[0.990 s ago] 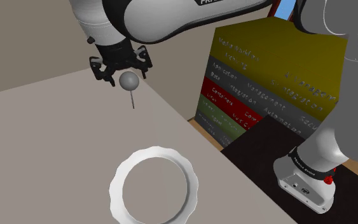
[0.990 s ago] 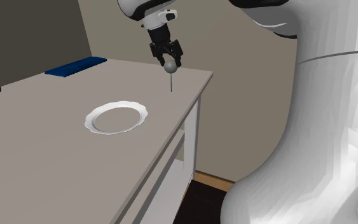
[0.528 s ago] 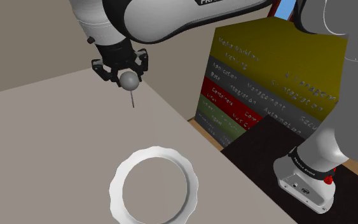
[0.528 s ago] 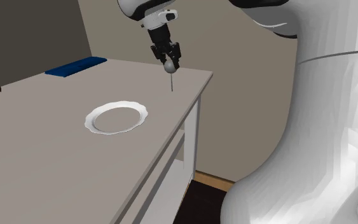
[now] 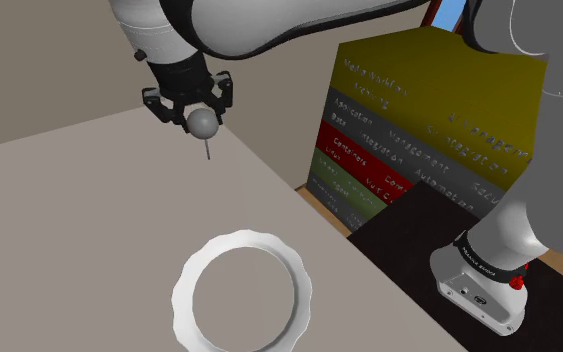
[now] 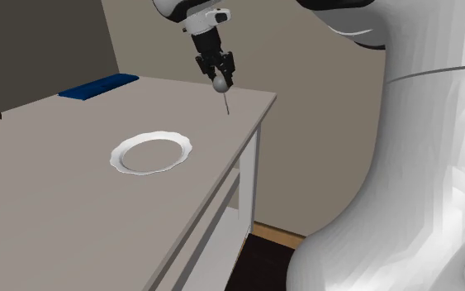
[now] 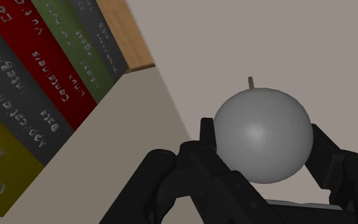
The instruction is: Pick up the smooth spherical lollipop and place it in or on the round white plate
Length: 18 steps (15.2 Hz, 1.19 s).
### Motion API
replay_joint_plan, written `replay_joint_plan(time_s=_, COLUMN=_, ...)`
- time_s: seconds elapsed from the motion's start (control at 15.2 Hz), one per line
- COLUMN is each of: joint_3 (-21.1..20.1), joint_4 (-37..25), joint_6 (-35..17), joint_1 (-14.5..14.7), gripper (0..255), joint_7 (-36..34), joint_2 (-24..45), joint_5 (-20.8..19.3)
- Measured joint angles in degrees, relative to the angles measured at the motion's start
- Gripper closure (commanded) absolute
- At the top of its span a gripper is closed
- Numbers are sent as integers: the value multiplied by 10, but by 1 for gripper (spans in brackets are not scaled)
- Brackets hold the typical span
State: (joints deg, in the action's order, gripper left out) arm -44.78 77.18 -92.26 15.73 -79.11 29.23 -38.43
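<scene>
A grey, smooth ball lollipop (image 5: pixel 204 126) with a thin stick pointing down hangs just above the far part of the beige table (image 5: pixel 69 220), near its edge. My black gripper (image 5: pixel 200 117) is shut on the ball from above. In the wrist view the fingers (image 7: pixel 199 159) clasp the grey ball (image 7: pixel 262 135) on both sides, and the stick's end peeks out beyond it. The round white plate (image 5: pixel 182 300) with a scalloped rim lies flat on the table, nearer the camera than the gripper. In the second exterior view the lollipop (image 6: pixel 220 83) hangs to the right of and beyond the plate (image 6: pixel 123 157).
A stack of large books (image 5: pixel 419 130) in yellow, grey, red and green stands beside the table, close to the gripper's side. A blue flat object (image 6: pixel 98 85) lies at the table's far left corner. The dark stand (image 5: pixel 409 250) sits at the lower right.
The fingers closed onto the lollipop's ball, then the gripper rose slightly with it. The stick's tip now hangs higher above the table.
</scene>
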Motion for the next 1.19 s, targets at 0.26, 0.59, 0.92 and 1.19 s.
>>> replay_joint_plan(time_s=0.26, joint_3=0, joint_4=-33, joint_6=28, joint_1=9, gripper=255, joint_7=12, joint_2=1, joint_5=1)
replay_joint_plan(time_s=0.59, joint_3=1, joint_4=-80, joint_6=66, joint_1=24, gripper=255, joint_7=26, joint_2=4, joint_5=-1)
replay_joint_plan(time_s=0.92, joint_3=4, joint_4=-129, joint_6=104, joint_1=42, gripper=255, joint_7=41, joint_2=11, joint_5=-6)
replay_joint_plan(time_s=1.19, joint_3=-13, joint_4=-91, joint_6=109, joint_1=42, gripper=255, joint_7=12, joint_2=-24, joint_5=14)
